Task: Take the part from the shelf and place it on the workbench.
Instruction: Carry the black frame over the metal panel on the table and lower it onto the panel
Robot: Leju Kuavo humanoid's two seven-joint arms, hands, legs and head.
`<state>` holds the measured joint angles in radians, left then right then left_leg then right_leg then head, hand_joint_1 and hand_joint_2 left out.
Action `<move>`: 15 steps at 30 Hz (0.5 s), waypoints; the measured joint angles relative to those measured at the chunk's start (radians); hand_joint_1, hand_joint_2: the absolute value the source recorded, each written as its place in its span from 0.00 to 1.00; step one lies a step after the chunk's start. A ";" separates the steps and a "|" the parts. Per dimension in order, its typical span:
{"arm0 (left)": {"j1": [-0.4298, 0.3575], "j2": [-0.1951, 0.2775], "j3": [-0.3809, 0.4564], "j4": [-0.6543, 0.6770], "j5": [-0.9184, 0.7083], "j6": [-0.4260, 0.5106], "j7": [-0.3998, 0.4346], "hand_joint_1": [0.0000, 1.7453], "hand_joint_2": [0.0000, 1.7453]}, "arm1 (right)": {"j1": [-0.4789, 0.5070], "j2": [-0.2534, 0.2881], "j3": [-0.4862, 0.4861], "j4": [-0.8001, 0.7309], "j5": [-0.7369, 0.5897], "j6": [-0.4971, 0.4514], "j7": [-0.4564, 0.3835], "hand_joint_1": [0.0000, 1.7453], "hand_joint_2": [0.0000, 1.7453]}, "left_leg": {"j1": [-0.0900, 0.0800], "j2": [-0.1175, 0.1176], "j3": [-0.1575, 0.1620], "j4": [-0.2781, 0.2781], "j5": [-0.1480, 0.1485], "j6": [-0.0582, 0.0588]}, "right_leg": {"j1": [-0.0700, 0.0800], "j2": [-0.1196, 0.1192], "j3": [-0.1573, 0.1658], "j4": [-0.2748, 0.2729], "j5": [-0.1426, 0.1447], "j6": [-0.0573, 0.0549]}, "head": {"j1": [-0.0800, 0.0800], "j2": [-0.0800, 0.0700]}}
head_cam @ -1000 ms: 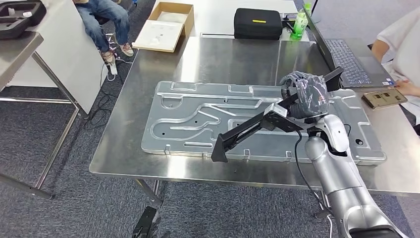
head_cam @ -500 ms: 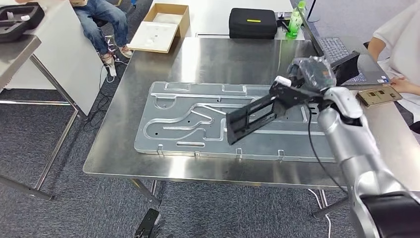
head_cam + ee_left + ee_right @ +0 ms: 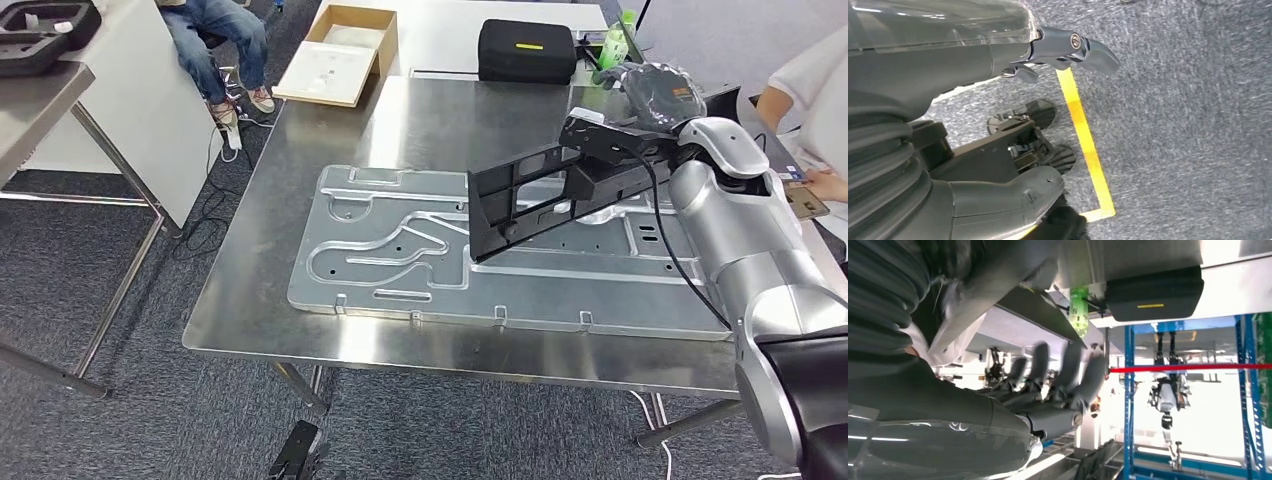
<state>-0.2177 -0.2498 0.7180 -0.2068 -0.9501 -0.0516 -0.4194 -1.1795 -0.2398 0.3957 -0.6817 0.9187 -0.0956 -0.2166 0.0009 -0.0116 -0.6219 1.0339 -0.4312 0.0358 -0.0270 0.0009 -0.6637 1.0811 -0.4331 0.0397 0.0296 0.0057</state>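
A long black frame-like part (image 3: 525,195) hangs tilted above the steel workbench (image 3: 420,120), over the grey pressed metal panel (image 3: 400,250) that lies on it. My right hand (image 3: 655,90) holds nothing; the part is fixed to the wrist, and the part's free end points down toward the panel's middle. In the right wrist view the right hand (image 3: 1048,390) is blurred, its dark fingers (image 3: 1068,367) curled. My left hand (image 3: 1068,47) hangs over grey carpet, holding nothing, with its fingers apart from the thumb (image 3: 1013,195).
A black case (image 3: 525,48) and a green bottle (image 3: 612,45) stand at the bench's far edge. A person (image 3: 810,90) sits at the right by a laptop. A cardboard box (image 3: 340,55), another seated person (image 3: 215,40) and a second table (image 3: 40,90) are at the left.
My right arm has moved, with the black part fixed to it, from near the bench's front edge to higher and farther back over the panel. The view itself has shifted slightly.
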 joint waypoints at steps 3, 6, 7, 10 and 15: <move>-0.001 0.000 0.000 0.000 0.011 -0.005 -0.001 0.00 1.00 | 0.007 0.001 0.007 0.006 -0.002 -0.004 -0.003 0.00 1.00 | -0.003 -0.001 -0.002 0.004 -0.004 -0.012 | 0.004 0.004 0.010 -0.024 0.000 -0.018 | -0.001 0.000; -0.002 0.000 0.000 0.000 0.015 -0.006 -0.001 0.00 1.00 | 0.011 0.003 0.012 0.009 -0.006 -0.006 -0.003 0.00 1.00 | -0.002 0.002 -0.020 0.047 -0.037 -0.027 | -0.002 0.002 0.015 -0.031 0.003 -0.036 | -0.001 0.000; -0.002 0.000 0.000 0.000 0.015 -0.005 0.000 0.00 1.00 | 0.011 0.004 0.013 0.009 -0.007 -0.007 -0.003 0.00 1.00 | 0.000 0.003 -0.041 0.097 -0.064 -0.032 | -0.002 0.001 0.017 -0.033 0.003 -0.040 | -0.002 0.000; 0.000 0.000 0.000 0.000 0.015 -0.004 0.004 0.00 1.00 | 0.012 0.005 0.017 0.010 -0.013 -0.010 -0.003 0.00 1.00 | 0.004 0.005 -0.123 0.269 -0.129 -0.040 | 0.001 0.000 0.018 -0.032 0.001 -0.046 | -0.002 0.000; 0.000 0.000 0.000 0.000 0.015 -0.002 0.006 0.00 1.00 | 0.014 0.005 0.019 0.011 -0.016 -0.012 -0.003 0.00 1.00 | 0.000 0.005 -0.028 0.059 -0.009 -0.019 | 0.007 0.001 0.028 -0.032 -0.004 -0.042 | -0.002 0.000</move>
<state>-0.2176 -0.2494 0.7183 -0.2068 -0.9350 -0.0537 -0.4131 -1.1656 -0.2344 0.4147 -0.6703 0.9024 -0.1078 -0.2197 0.0012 -0.0070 -0.6495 1.0933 -0.4401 0.0167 -0.0195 0.0019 -0.6356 1.0495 -0.4369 -0.0020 0.0275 0.0057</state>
